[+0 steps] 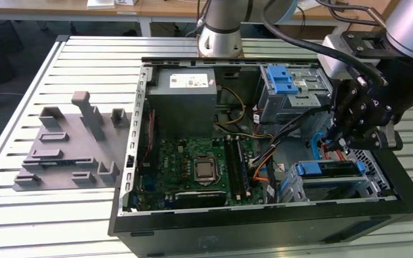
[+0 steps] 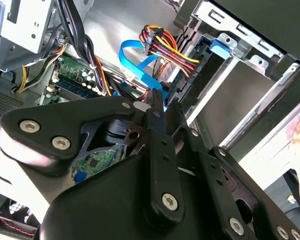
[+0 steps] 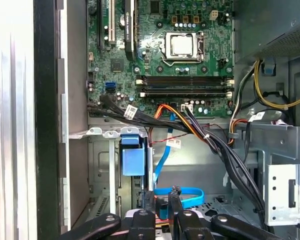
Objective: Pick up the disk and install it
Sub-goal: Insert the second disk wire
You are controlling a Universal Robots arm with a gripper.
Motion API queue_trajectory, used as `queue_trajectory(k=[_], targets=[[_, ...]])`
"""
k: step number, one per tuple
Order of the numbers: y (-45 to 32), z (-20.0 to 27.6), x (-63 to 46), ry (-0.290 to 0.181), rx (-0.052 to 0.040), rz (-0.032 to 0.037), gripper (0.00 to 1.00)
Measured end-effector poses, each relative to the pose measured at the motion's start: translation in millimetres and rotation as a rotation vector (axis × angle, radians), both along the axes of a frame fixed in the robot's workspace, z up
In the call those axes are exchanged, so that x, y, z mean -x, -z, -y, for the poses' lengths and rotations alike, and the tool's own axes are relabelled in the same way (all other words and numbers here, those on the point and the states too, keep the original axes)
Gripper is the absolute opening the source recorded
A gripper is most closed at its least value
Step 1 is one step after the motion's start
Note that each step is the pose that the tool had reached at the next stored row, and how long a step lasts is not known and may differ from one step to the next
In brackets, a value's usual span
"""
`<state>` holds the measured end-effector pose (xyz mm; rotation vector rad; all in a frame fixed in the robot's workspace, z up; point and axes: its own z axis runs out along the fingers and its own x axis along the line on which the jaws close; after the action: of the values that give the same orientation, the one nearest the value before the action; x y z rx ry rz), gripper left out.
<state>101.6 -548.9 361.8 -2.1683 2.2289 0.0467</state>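
Pincer [image 1: 355, 141] nearest, black fingers [image 3: 176, 216] narrow, gripping nothing, hovering inside open computer case [image 1: 264, 226]. Disk [image 1: 328, 169], blue-bracketed, sits in lower drive bay just beside it. Grey plastic stand [image 1: 70, 145] lies apart on slatted desk [image 1: 20, 226].

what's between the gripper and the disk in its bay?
In the exterior view, only cables: the gripper hangs inside the case above the disk with its blue bracket; a blue cable runs in that gap.
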Motion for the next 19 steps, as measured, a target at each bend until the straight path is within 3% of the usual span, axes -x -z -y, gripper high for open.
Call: queue_trajectory(k=[12, 15, 17, 19], targets=[[8.0, -0.4, -0.7, 0.000, 0.0000, -0.0063, 0.25], [8.5, -0.4, -0.7, 0.000, -0.0003, -0.0064, 0.17], [9.2, -0.4, -0.7, 0.000, -0.0059, -0.0064, 0.16], [9.8, -0.4, -0.7, 0.000, -0.0181, -0.0064, 0.16]])
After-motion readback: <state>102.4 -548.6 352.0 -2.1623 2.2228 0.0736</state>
